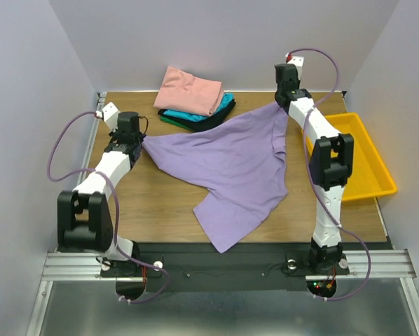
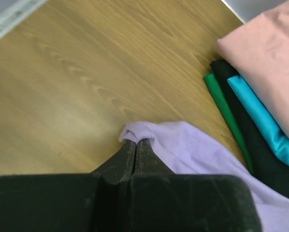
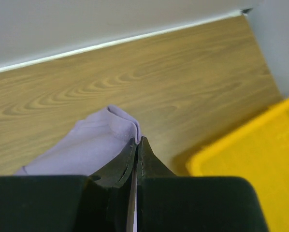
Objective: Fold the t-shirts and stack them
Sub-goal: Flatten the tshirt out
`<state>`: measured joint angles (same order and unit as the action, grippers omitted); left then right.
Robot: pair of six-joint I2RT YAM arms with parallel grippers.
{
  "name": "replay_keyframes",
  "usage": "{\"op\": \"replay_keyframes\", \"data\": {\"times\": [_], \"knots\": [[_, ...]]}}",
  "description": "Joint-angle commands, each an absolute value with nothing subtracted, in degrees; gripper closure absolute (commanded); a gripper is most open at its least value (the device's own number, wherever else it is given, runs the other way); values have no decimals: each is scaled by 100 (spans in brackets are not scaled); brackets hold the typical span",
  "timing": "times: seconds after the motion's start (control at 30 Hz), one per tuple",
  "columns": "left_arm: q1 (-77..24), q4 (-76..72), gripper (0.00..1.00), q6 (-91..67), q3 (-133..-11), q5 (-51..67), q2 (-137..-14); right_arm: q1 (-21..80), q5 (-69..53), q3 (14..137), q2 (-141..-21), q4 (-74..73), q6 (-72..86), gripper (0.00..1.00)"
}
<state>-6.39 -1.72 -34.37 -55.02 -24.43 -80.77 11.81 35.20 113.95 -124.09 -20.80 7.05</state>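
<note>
One camera looks down from above and behind my two bases, taking in the whole counter [image 1: 153, 206]. A camera on each wrist looks close along its jaws at the wood. All three show the purple shirt [image 1: 230, 161]; left wrist and overhead share the folded shirts [image 2: 263, 58], right wrist the yellow tray [image 3: 253, 169]

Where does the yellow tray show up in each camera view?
Top external: yellow tray at the right edge of the table, beside the right arm.
Left wrist: not in it.
Right wrist: tray corner at lower right.
Shared landmark: the light purple t-shirt, seen in all three views, pinched by the left end effector and the right end effector.
</note>
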Motion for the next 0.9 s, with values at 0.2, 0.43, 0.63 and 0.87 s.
{"op": "replay_keyframes", "data": {"times": [0.2,0.43,0.63,0.87], "knots": [[-360,-976,100,-3322,-5670,-1300,-8420,1379,2023,11121,-11736,-1626,852,0],[-316,-581,100,-3621,-5195,-1354,-8008,2921,1318,8195,-9257,-1766,1309,0],[-308,-440,100,-3744,-4878,-1073,-7787,5498,1370,6329,-8376,-1986,2328,0],[-308,-440,100,-3779,-4579,-975,-7462,7557,1907,6284,-9157,-2714,2926,0]]}}
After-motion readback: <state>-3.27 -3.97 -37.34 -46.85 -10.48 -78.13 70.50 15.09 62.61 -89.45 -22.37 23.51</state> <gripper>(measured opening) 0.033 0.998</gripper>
